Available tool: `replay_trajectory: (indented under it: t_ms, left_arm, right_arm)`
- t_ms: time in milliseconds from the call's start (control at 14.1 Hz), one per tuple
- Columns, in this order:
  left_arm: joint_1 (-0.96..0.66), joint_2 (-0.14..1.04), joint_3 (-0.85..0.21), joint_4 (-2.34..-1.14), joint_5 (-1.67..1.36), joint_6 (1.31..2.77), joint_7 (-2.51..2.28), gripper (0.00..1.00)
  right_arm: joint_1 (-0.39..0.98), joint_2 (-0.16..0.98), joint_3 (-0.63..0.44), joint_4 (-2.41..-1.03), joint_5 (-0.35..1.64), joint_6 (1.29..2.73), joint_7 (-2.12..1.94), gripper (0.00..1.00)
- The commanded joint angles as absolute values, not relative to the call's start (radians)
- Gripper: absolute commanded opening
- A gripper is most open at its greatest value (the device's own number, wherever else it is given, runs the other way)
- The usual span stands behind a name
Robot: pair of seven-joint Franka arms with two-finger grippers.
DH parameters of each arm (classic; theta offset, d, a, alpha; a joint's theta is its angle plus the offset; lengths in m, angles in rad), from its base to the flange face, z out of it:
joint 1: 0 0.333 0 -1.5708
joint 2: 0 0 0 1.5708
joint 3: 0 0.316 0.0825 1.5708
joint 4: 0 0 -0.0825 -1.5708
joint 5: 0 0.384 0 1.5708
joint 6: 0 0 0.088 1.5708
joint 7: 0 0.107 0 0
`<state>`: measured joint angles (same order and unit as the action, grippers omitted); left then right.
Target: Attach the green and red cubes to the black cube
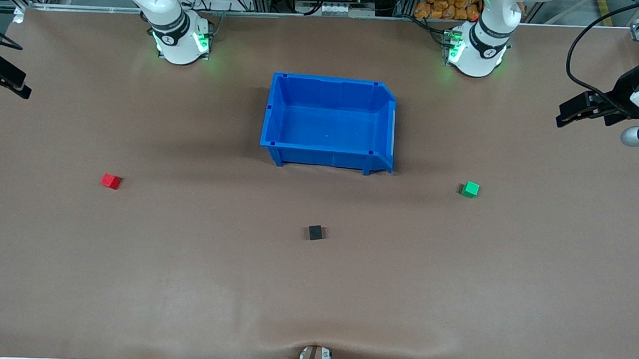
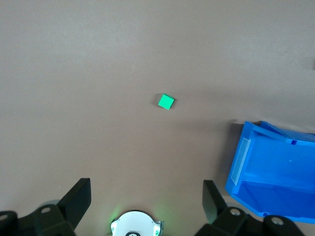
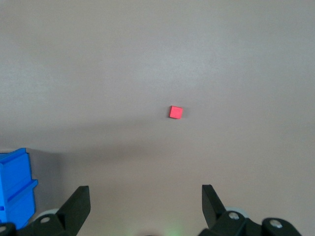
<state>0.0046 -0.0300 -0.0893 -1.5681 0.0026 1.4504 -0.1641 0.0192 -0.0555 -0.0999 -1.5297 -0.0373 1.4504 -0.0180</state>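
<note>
The left gripper [image 2: 146,201] hangs high over the left arm's end of the counter [image 1: 183,282], fingers spread wide and empty, and the right gripper [image 3: 145,201] does likewise over the right arm's end. Nothing is joined: the green cube [image 1: 470,189] lies toward the left arm's end, the red cube [image 1: 111,180] toward the right arm's end, and the black cube [image 1: 315,232] sits between them, nearer the front camera than the blue bin [image 1: 279,117], all well apart. Judging by this, both attachments remain to be made.

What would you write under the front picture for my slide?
Red cube, black cube and green cube lie apart near a blue bin.
</note>
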Motion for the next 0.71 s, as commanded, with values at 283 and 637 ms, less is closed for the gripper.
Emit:
replay_trajectory:
  t_ms: [283,637]
  left_arm:
    - [0.006,-0.020,-0.091,-1.548,0.052,1.430,-0.156,1.00]
    - [-0.009,-0.012,-0.104,-1.558,0.052,1.401,-0.173,1.00]
  right_arm:
    - [0.009,-0.037,-0.095,-1.506,-0.054,1.437,-0.031,1.00]
    - [-0.026,0.001,-0.098,-1.506,-0.058,1.448,-0.032,1.00]
